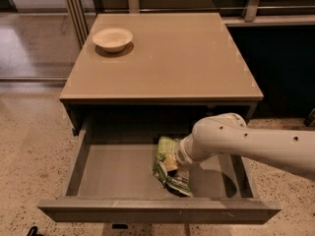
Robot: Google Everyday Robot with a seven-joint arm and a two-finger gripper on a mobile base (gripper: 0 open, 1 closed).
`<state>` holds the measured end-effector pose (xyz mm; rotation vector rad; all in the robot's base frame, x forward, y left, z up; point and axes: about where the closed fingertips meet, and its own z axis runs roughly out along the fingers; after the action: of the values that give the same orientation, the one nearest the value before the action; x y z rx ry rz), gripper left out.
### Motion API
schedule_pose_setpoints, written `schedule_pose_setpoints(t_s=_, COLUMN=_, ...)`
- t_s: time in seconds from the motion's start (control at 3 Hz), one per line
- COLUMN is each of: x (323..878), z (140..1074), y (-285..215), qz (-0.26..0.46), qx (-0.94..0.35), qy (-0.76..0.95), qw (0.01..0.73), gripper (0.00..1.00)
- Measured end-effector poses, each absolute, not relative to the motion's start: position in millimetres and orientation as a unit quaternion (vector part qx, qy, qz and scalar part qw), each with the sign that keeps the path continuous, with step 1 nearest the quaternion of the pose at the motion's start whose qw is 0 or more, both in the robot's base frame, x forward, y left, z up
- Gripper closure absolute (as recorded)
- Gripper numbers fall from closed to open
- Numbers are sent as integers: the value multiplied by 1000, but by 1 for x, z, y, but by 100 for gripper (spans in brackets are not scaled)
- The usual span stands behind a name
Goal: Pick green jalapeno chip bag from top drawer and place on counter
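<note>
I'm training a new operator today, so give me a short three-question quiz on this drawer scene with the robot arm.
1. True or false: the bag lies on the counter.
2. Where is the tool? A, above the counter. B, down in the open drawer, at the bag. C, under the drawer.
3. Fill in: the only thing on the counter is a white ____.
Key: 1 false, the bag lies in the drawer. 2 B. 3 bowl.
</note>
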<state>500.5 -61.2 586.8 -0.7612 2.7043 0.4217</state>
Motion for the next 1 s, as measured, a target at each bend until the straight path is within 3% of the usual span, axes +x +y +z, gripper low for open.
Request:
schedule_pose_setpoints(t_s=0.67, x=500, z=587, y=-61, qz=147, qx=-265, qy=941, qw=150, gripper=97)
schedule_pose_setpoints(t_s=1.0, x=501, z=595, y=-61, qz=147, qx=-265, qy=941, qw=150, gripper=100)
